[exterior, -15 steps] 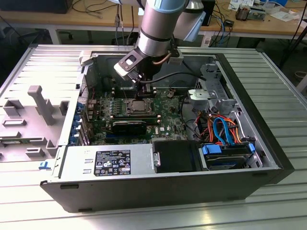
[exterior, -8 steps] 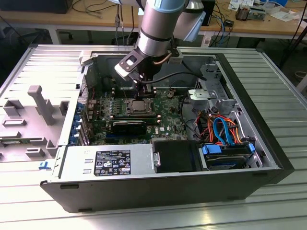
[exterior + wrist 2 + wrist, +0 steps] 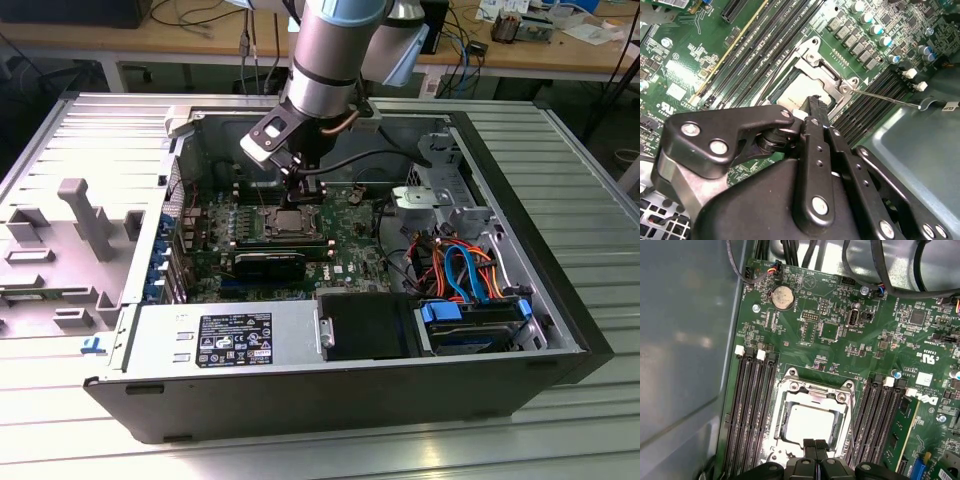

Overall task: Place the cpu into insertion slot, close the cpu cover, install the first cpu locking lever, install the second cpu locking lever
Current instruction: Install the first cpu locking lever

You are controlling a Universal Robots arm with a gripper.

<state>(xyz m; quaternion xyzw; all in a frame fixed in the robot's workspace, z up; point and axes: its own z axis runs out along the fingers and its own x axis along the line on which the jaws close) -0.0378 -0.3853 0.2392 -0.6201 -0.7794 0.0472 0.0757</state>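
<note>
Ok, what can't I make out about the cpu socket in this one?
- First wrist view: the gripper hides the near edge of the cpu cover, so what its tips touch is unseen.
- Second wrist view: the gripper's body hides part of the cpu and the cover.
- Exterior view: the insertion slot is too small, close under the gripper, to show whether the cover is shut.

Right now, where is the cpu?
In the first wrist view, the cpu lies inside the cut-out of the silvery cpu cover, between two banks of long black memory slots, with the gripper by one edge.
</note>
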